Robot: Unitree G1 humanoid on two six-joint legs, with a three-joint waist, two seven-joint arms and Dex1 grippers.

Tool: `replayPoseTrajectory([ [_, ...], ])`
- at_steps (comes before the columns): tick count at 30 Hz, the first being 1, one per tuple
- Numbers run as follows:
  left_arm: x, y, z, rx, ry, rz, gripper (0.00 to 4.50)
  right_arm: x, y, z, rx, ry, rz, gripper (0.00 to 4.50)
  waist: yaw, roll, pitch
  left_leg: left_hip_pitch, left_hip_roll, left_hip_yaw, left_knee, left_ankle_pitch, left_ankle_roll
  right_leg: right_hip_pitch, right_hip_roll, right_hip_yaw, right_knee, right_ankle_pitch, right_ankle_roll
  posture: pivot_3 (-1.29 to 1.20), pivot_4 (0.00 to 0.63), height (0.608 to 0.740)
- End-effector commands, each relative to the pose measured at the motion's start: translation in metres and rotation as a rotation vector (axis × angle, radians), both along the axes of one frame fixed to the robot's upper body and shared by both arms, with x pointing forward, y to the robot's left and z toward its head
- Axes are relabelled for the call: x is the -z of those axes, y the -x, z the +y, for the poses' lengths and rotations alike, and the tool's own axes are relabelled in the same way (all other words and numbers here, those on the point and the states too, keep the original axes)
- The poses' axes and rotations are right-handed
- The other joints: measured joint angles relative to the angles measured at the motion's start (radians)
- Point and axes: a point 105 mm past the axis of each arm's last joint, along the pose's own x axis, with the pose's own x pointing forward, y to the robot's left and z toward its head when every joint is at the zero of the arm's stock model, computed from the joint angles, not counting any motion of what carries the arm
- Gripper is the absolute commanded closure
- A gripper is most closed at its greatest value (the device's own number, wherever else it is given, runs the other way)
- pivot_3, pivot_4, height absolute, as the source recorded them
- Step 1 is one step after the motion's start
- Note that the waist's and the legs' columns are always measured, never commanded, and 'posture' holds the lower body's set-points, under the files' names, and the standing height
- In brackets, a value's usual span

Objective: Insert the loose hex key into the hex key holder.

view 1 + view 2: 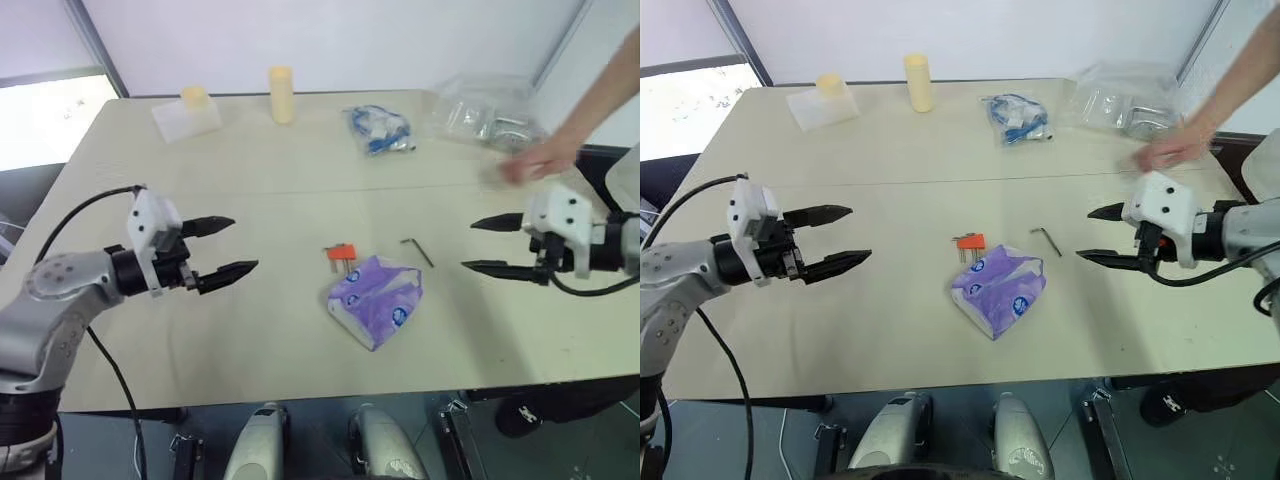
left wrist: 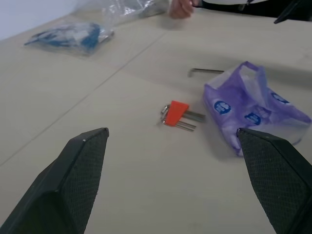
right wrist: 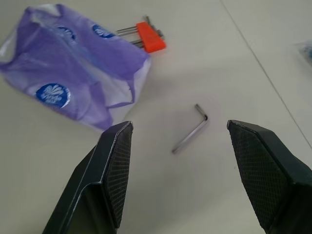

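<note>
The loose hex key [image 1: 417, 251] lies flat on the table, a thin dark L-shaped rod just right of the purple packet; it also shows between my right fingers' line of sight [image 3: 191, 129]. The hex key holder [image 1: 341, 253] is a small red-orange block with short metal prongs, lying at the packet's upper left edge [image 2: 175, 113]. My left gripper [image 1: 224, 247] hovers open at the left, pointing toward the holder, well apart from it. My right gripper [image 1: 483, 244] hovers open at the right, pointing toward the hex key, empty.
A purple-and-white soft packet [image 1: 376, 299] lies mid-table against the holder. At the back stand a yellow cylinder [image 1: 282, 94], a clear box with a yellow piece [image 1: 188, 112], a blue-filled bag [image 1: 379, 130] and a clear bag [image 1: 487, 112]. A person's hand [image 1: 540, 160] reaches in at the right.
</note>
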Motion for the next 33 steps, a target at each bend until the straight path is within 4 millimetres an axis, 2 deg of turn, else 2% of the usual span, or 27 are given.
replayPoseTrajectory([
  [1,-0.012,0.005,-0.003,0.048,0.006,-0.005,0.07,-0.022,0.006,0.001,-0.039,0.025,-0.031,1.31,0.001,0.000,0.000,0.000,0.000,0.000,0.000,0.000,0.000,0.000,0.000,0.000,0.000,0.000,0.000,0.00,0.150,0.740],
  [9,-0.015,0.003,-0.003,0.046,0.010,-0.006,0.07,-0.026,0.011,0.013,-0.063,0.011,-0.031,1.31,0.001,0.000,0.000,-0.001,0.000,0.000,0.000,0.000,0.000,0.000,0.000,0.000,-0.001,0.000,0.001,0.00,0.150,0.740],
  [24,-0.011,0.002,-0.004,0.046,-0.004,0.008,0.07,-0.020,0.013,0.026,-0.090,0.004,-0.014,1.31,0.001,0.000,0.000,-0.001,0.000,0.000,0.000,0.000,0.000,0.000,0.000,0.000,-0.001,0.000,0.001,0.00,0.150,0.740],
  [28,-0.011,0.001,-0.004,0.042,-0.004,0.011,0.07,-0.014,0.015,0.030,-0.113,0.009,0.004,1.31,0.001,0.000,0.000,-0.001,0.000,0.000,0.000,0.000,0.000,0.000,0.000,0.000,-0.001,0.000,0.001,0.00,0.150,0.740],
  [33,-0.010,-0.001,-0.004,0.036,0.000,0.011,0.07,0.003,0.017,0.048,-0.182,-0.006,0.033,1.31,0.001,0.000,0.000,-0.001,0.000,0.000,0.000,0.000,0.000,0.000,0.000,0.000,-0.001,0.001,0.002,0.00,0.150,0.740],
])
